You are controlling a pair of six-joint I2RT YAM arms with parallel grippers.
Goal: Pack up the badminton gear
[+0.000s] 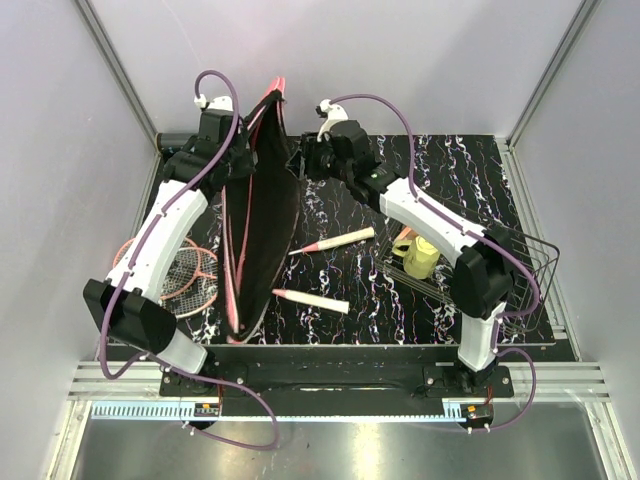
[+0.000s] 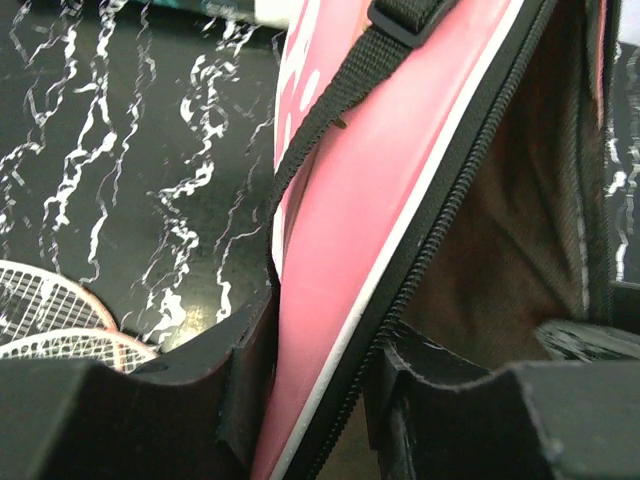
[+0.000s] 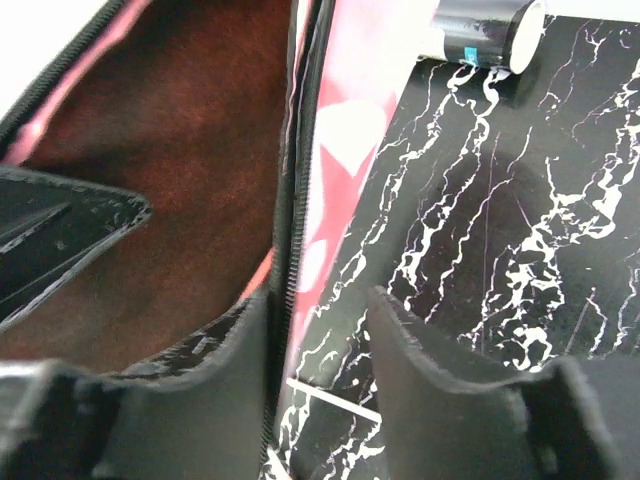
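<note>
The long pink racquet cover (image 1: 265, 210) stands on edge, unzipped, its dark lining showing. My left gripper (image 1: 243, 163) is shut on its left wall (image 2: 380, 200), pink fabric and zipper pinched between the fingers (image 2: 240, 380). My right gripper (image 1: 302, 160) is open; the cover's right zipper edge (image 3: 290, 250) lies against its inner finger, with the other finger outside over the table. Two pink-red racquets lie across under the cover, with heads (image 1: 180, 270) at the left and white handles (image 1: 335, 240) (image 1: 312, 300) at the right. The black tube (image 3: 480, 25) lies at the back. No shuttlecocks show.
A black wire basket (image 1: 525, 290) sits at the right under my right arm, with the yellow-green cup (image 1: 420, 258) at its left end. The racquet heads also show in the left wrist view (image 2: 50, 320). Grey walls close in the table's back and sides.
</note>
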